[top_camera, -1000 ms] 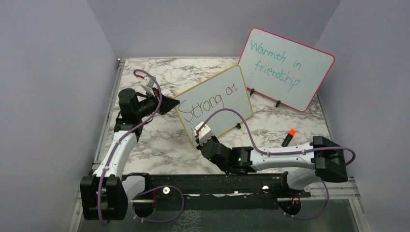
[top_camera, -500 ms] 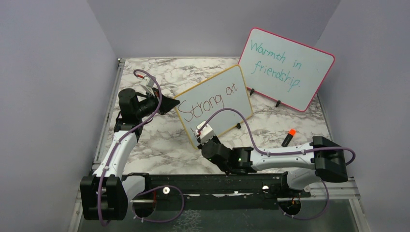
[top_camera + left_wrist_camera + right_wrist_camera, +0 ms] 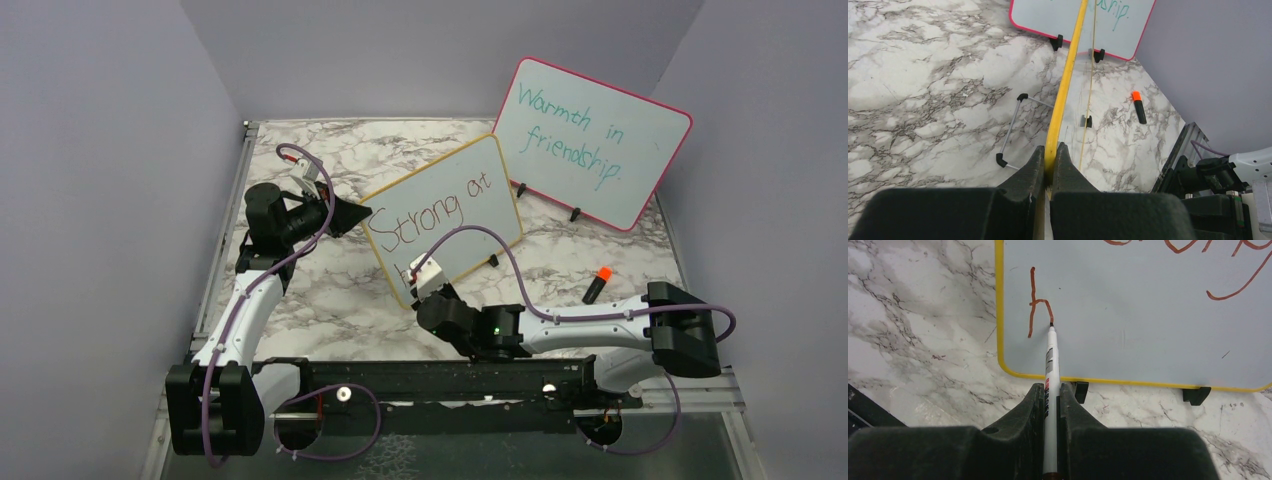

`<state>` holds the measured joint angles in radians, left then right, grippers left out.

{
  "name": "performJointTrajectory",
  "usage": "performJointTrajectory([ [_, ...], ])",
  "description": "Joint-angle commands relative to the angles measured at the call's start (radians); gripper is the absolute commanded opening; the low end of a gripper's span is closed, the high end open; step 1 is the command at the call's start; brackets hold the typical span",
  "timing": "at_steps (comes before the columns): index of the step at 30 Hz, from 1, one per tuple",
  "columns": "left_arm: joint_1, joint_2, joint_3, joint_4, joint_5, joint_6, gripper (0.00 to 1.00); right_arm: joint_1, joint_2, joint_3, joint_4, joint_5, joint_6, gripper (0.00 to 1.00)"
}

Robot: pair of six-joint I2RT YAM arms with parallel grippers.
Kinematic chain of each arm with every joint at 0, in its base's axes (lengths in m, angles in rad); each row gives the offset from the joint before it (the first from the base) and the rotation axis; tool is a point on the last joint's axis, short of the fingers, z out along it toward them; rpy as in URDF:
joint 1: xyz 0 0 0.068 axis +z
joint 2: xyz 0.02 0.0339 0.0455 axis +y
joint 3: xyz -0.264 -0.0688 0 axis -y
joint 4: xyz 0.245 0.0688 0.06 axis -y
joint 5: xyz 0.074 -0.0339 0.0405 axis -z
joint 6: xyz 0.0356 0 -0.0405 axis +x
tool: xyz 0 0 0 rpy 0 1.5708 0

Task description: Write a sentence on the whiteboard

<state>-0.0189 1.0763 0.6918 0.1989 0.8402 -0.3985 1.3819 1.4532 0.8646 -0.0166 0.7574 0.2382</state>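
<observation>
The whiteboard with a yellow frame stands tilted on the marble table. The sentence in red-brown marker reads "Strong at", with an "h" started on the line below. My left gripper is shut on the board's left edge. My right gripper is shut on a white marker. The marker's tip touches the board at the end of the "h".
A pink-framed board with teal writing stands behind on the right. An orange-tipped black marker lies on the table to the right. A wire stand lies behind the whiteboard. Purple walls close in on three sides.
My right gripper has shifted slightly along the lower left of the board with the marker, and the "h" stroke has grown. The left arm has not moved.
</observation>
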Motion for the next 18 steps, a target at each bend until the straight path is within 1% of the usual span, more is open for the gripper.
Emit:
performJointTrajectory([
  [1,0.01,0.014,0.006,-0.057,-0.086,0.078,0.0,0.002,0.008,-0.012,-0.051,-0.033,0.034,0.01],
  [12,0.01,0.014,0.011,-0.062,-0.087,0.081,0.0,0.002,0.009,-0.011,-0.075,-0.041,0.049,0.01],
  [18,0.01,0.012,0.012,-0.068,-0.092,0.087,0.0,0.002,-0.036,-0.017,-0.047,-0.039,0.022,0.01],
])
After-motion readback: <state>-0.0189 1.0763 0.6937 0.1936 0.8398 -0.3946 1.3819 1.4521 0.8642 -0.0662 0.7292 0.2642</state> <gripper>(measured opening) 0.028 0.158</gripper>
